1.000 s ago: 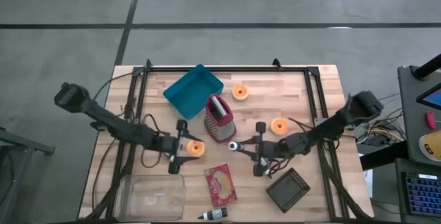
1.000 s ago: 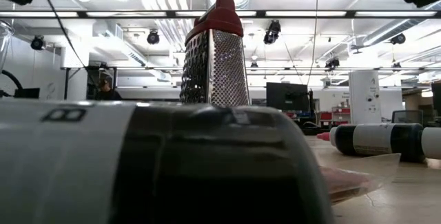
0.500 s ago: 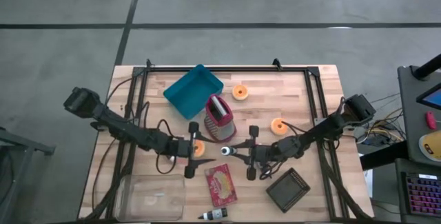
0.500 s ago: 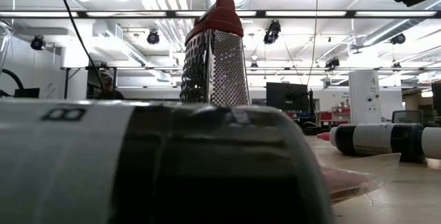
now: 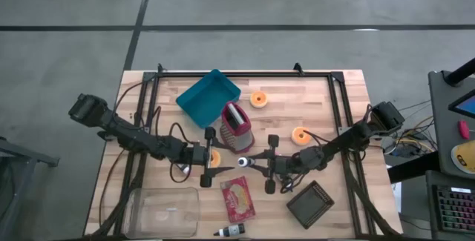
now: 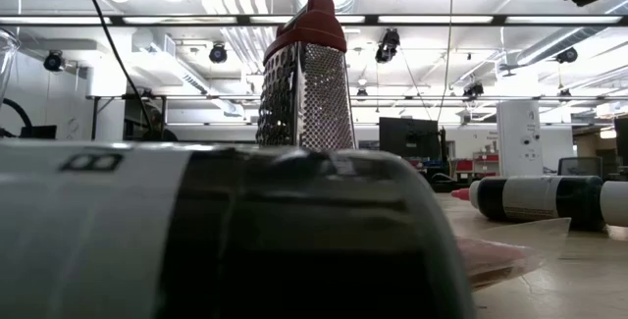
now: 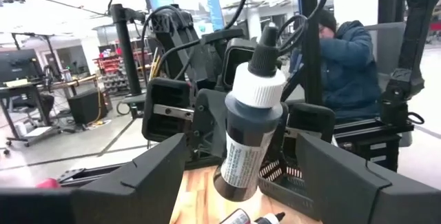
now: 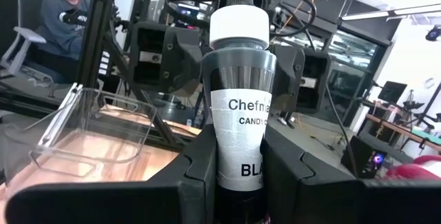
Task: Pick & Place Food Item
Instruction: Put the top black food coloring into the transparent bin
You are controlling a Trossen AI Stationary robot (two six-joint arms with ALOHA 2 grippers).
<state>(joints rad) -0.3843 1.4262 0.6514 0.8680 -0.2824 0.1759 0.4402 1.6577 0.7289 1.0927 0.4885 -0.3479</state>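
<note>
At the centre of the bench (image 5: 312, 96), at 6 o'clock from the grater (image 5: 236, 127), the right end effector (image 5: 256, 161) pinches a black bottle (image 8: 239, 117), held above the wood. The left end effector (image 5: 215, 157) faces it from 9 o'clock, fingers (image 7: 148, 172) spread wide.

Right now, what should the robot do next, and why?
Probably bring the grippers closer, then shut the left gripper on the bottle: the right gripper holds it upright, and it sits just short of the left gripper's open jaws, so this looks like a handover.
</note>
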